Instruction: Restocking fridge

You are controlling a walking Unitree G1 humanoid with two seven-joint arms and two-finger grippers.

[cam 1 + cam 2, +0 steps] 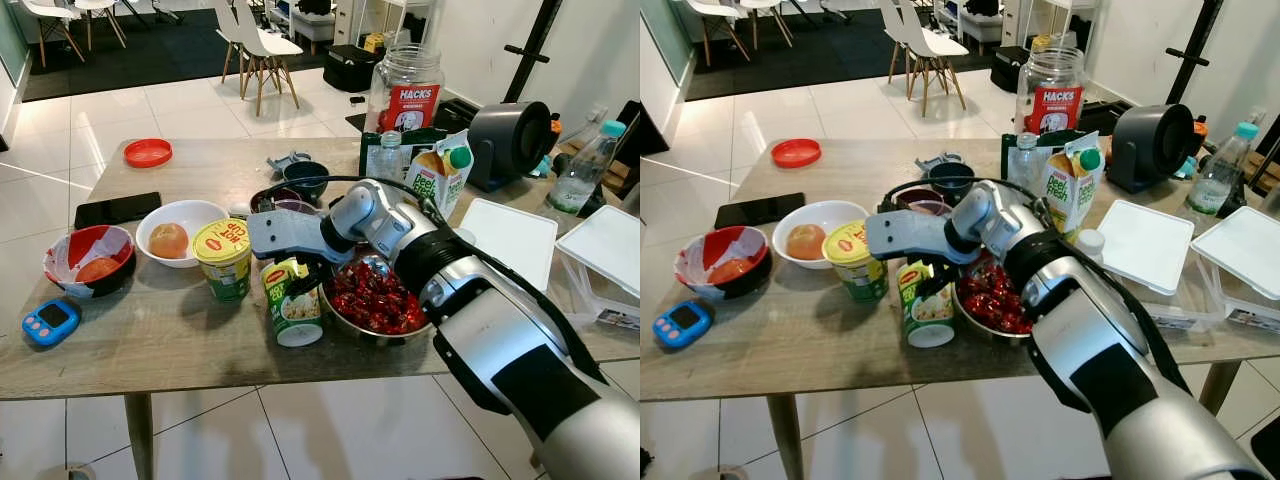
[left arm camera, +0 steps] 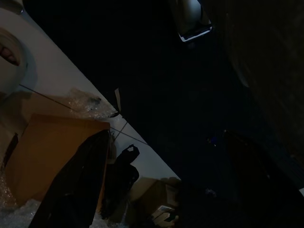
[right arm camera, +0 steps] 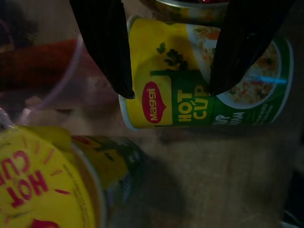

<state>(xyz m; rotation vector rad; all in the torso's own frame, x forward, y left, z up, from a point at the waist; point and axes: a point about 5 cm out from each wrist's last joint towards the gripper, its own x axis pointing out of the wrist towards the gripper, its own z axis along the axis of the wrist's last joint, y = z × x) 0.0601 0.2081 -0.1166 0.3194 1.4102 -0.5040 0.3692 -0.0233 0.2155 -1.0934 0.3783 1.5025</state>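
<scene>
Tipped noodle cup [image 3: 204, 80] under right gripper [image 3: 168, 92]

1. A light wooden rectangular table [image 1: 150, 345] stands on a floor of pale glossy square tiles [image 1: 60, 130].
2. Beyond the table's far edge, white moulded chairs with wooden legs [image 1: 262, 50] stand where the tiles meet a dark carpet [image 1: 150, 45].
3. To the table's far right rises a plain white wall [image 1: 590, 50], crossed by a slanting black pole [image 1: 533, 45].
4. Even daylight brightens the tiles.
</scene>
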